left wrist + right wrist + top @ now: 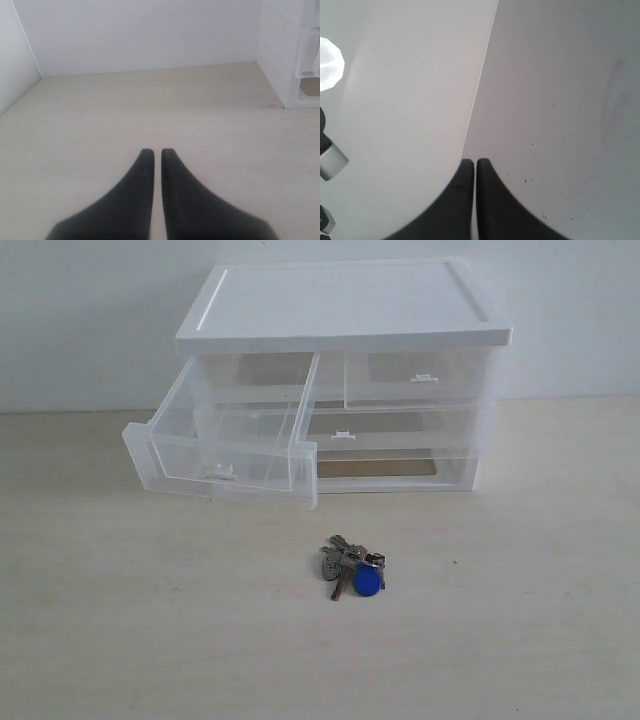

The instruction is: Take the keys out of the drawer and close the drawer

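Jaws of left gripper (156,152) and right gripper (471,162) are pressed together, holding nothing. Grey keys (340,558) with round blue fob (367,582) lie on the table (150,630) in front of the cabinet (340,305), outside the clear top-left drawer (225,440), which stands pulled out.

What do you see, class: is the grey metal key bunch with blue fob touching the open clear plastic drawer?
Apart: the exterior view shows bare table between the keys and the drawer.
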